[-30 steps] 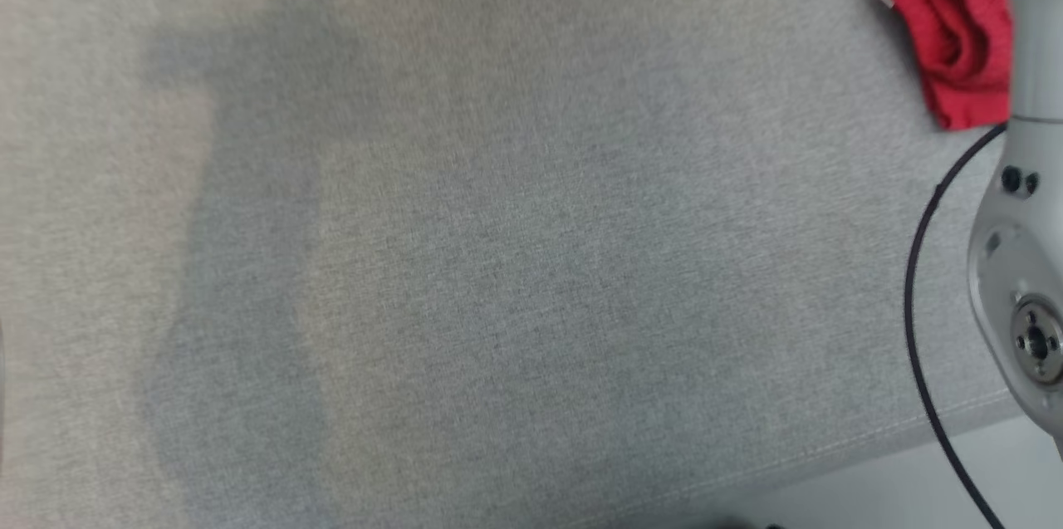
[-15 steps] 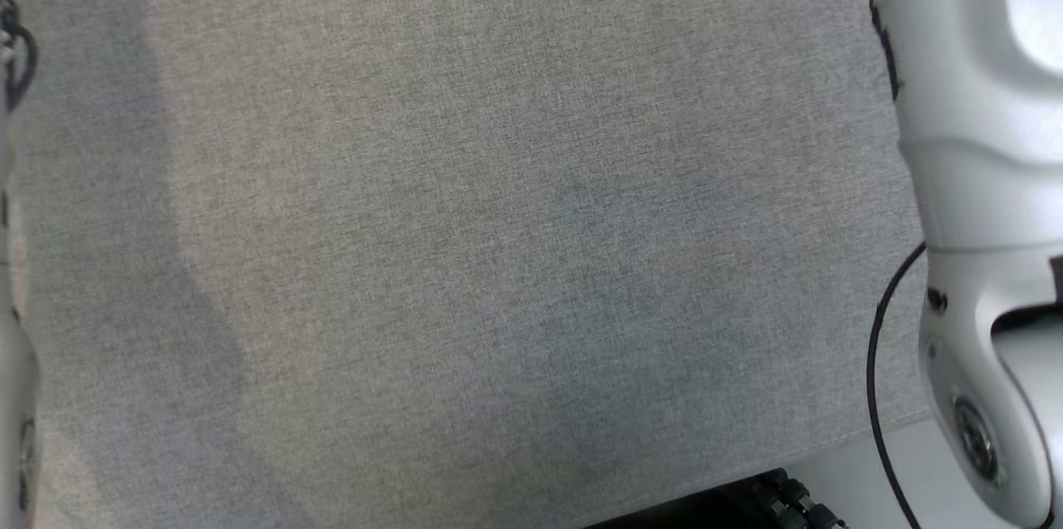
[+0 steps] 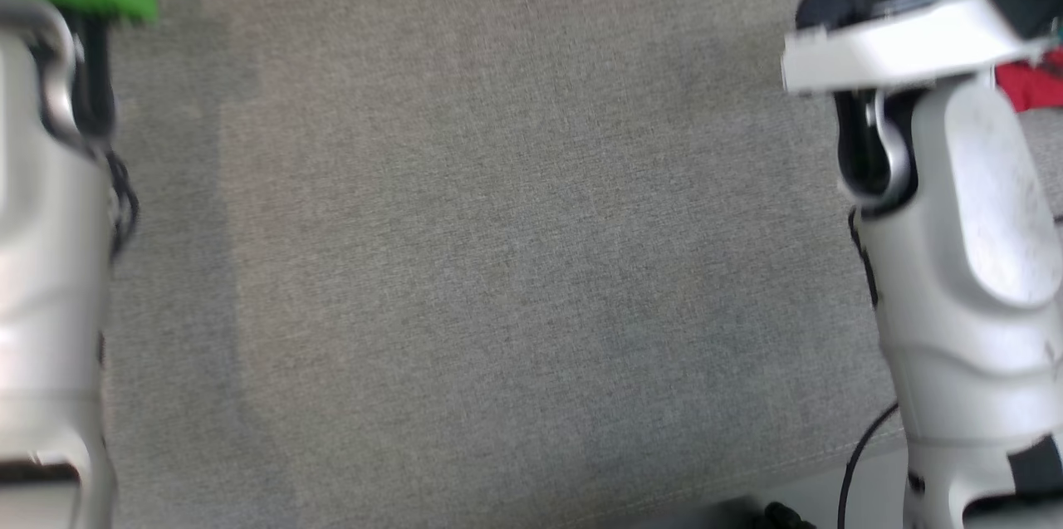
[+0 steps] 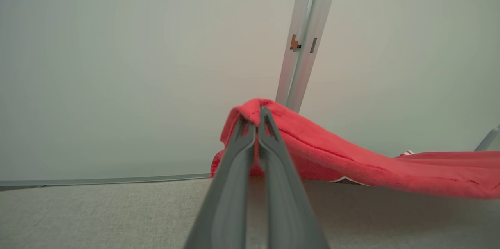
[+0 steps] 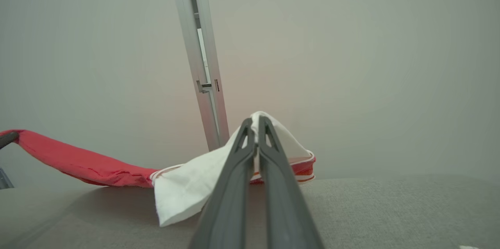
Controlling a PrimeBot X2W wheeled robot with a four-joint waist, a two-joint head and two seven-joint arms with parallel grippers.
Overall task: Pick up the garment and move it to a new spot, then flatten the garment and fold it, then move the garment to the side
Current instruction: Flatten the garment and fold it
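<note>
While the left forearm [image 3: 46, 263] and right forearm [image 3: 963, 280] flank the grey fabric surface [image 3: 498, 263] in the head view, the red-and-white garment [image 4: 351, 163] hangs stretched between the two grippers, low over that surface's far edge, before a pale wall [image 4: 117, 65] and an upright metal post [image 4: 304, 45]. Left gripper [image 4: 254, 115]: fingers together, pinching a red fold at one end. Right gripper [image 5: 256, 120]: fingers together, pinching the white part at the other end, its loose flap drooping toward the fabric.
</note>
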